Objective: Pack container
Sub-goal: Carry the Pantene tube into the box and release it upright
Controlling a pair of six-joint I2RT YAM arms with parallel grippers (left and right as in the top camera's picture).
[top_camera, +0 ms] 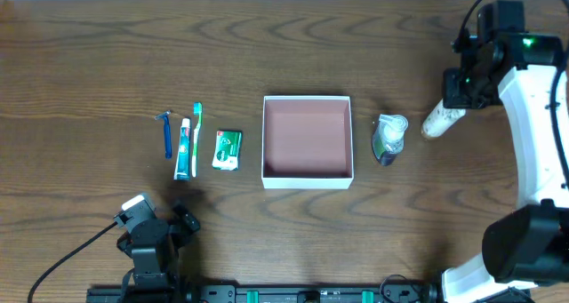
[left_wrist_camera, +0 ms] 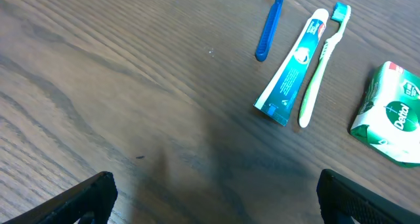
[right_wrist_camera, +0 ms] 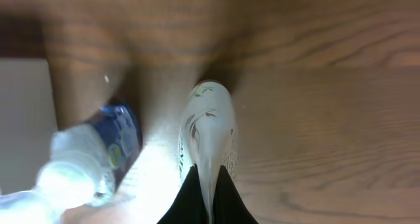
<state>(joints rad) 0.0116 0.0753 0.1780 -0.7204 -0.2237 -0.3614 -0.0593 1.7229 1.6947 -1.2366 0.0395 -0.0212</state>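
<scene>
Now the right pincer point(right_wrist_camera: 209, 191) clenches a white tube point(right_wrist_camera: 207, 129), a clear bottle point(right_wrist_camera: 85, 165) beside it and the container point(top_camera: 307, 181) beyond, while the left pincer point(left_wrist_camera: 213, 201) gapes over the worktop point(left_wrist_camera: 131, 86).

I work at a robot test bench, a lab and no home. My left arm point(top_camera: 147, 241) and right arm point(top_camera: 538, 134) stand at a black rail point(top_camera: 311, 294) on the near edge of a wood-grain desk point(top_camera: 89, 54). A cable point(top_camera: 93, 235) trails away and a green status light point(top_camera: 531, 43) glows. The razor point(top_camera: 165, 134), toothpaste point(top_camera: 183, 149) and toothbrush point(top_camera: 196, 139) lie in a tidy row beside the container point(top_camera: 307, 180).
</scene>
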